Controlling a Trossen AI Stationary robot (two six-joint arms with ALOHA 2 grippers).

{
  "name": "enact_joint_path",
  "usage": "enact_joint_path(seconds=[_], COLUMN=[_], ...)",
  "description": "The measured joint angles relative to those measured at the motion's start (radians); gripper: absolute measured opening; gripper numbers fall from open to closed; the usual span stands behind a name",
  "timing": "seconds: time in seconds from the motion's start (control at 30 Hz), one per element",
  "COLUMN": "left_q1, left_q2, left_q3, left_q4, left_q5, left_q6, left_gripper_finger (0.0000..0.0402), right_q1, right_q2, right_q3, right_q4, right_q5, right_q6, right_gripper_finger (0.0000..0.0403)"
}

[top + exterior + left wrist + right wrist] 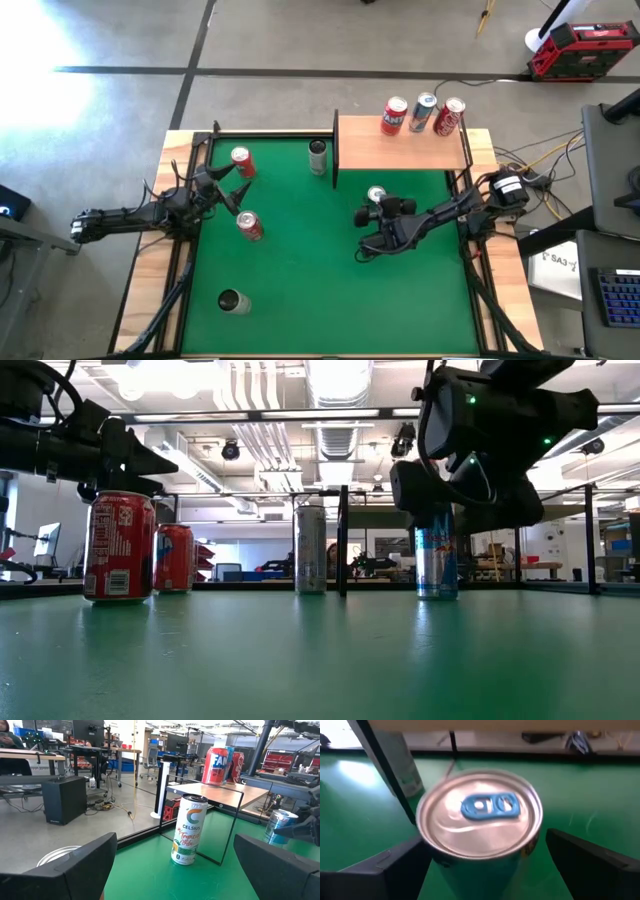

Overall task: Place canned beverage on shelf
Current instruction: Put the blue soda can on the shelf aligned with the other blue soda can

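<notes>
The right gripper (375, 207) hangs open just over a blue-and-silver can (377, 194), one finger (592, 862) on each side of its top and neither touching it. That can stands upright on the green mat (330, 290), close in front of the shelf (400, 148), which sits at the mat's far right corner. On the shelf's wooden board stand three cans: a red one (394, 116), a blue-and-silver one (424, 112) and another red one (450, 116).

The left gripper (226, 186) is open and empty near the mat's left edge, between two upright red cans (241, 162) (249, 226). A pale tall can (318, 157) stands at the mat's far edge, just beside the shelf's black side rail (336, 150). A silver can (233, 301) stands near the mat's near left corner.
</notes>
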Motion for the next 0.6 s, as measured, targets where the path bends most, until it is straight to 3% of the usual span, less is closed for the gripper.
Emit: enact_joint_path(seconds=[0.33,0.6], left_q1=[0.0,0.0], left_q2=[0.0,0.0], left_q3=[0.0,0.0], left_q4=[0.0,0.0], left_q5=[0.0,0.0], left_q6=[0.0,0.0], left_gripper_finger=[0.0386,0.0386], right_q1=[0.003,0.001], right_q2=[0.001,0.001], right_q3=[0.01,0.028], right_q4=[0.021,0.017], right_q5=[0.034,-0.013], right_q6=[-0.024,-0.034], right_gripper_finger=[0.0361,0.0242])
